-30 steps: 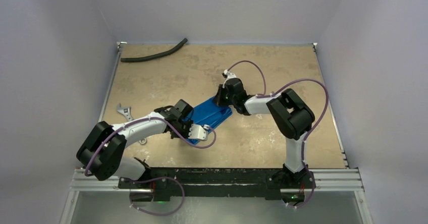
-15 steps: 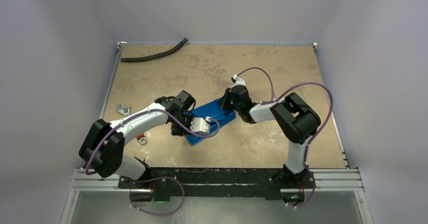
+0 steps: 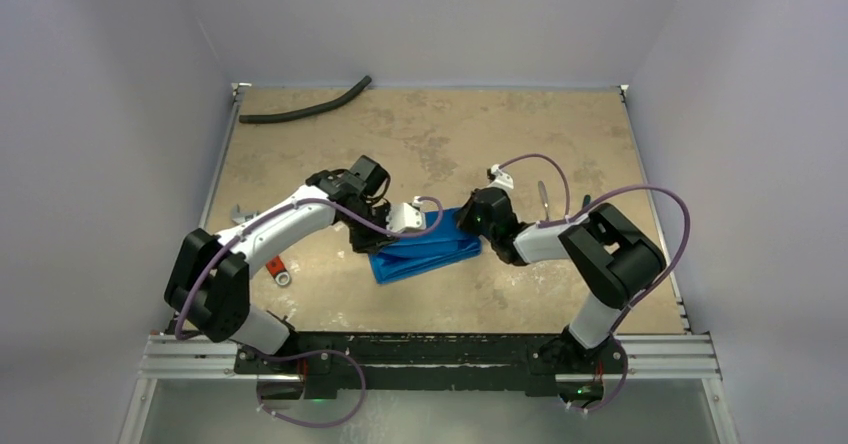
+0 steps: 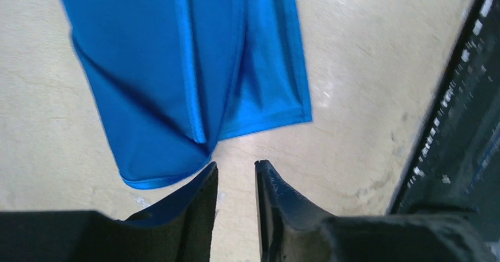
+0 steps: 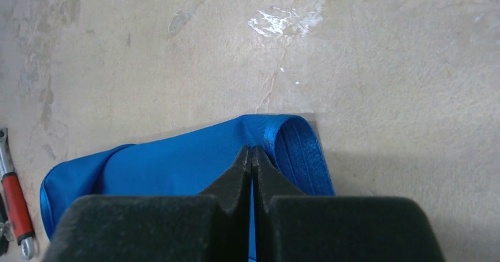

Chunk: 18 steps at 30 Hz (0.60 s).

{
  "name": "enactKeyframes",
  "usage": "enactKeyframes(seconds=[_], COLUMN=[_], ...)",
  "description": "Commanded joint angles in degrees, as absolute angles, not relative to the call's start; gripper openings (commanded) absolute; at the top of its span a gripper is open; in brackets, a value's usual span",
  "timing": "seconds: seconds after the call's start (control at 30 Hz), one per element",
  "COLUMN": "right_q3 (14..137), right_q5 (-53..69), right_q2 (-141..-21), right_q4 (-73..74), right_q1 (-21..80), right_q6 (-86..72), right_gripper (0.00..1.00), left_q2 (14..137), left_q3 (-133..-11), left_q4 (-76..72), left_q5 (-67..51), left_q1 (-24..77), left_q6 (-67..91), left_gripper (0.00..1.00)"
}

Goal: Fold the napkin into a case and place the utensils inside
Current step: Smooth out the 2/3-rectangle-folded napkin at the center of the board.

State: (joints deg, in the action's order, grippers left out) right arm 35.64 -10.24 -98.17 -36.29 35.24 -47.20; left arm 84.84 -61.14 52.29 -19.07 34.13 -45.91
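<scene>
A: Napkin (image 3: 425, 252) lies folded on the table (image 3: 600, 134), between the arms; folding is in hand.
B: right gripper (image 5: 252, 151) pinches its edge, shut; left gripper (image 4: 236, 176) narrowly parted, empty; next, regrip the near corner.

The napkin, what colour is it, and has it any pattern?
The napkin is plain shiny blue, no pattern; the left wrist view shows it best.

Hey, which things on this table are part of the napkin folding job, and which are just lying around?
Job: blue napkin; slim silver piece to its right, probably a utensil.
Lying about: black hose; red-handled wrench.
</scene>
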Motion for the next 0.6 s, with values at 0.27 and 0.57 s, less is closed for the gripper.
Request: enactKeyframes(seconds=[0.27, 0.57], right_q3=[30.02, 28.88], right_q5=[-13.56, -10.92], right_q2=[-90.11, -86.96], right_q4=[-30.98, -29.18], right_q1=[35.99, 36.04], right_q6=[-50.1, -49.37], right_gripper=[0.0, 0.0], left_q2=[94.04, 89.51], left_q3=[-61.35, -51.98], left_q4=[36.19, 29.58], left_q5=[-18.04, -22.25], left_q1=[28.46, 26.07], left_q6=[-31.92, -37.68], left_gripper=[0.11, 0.0])
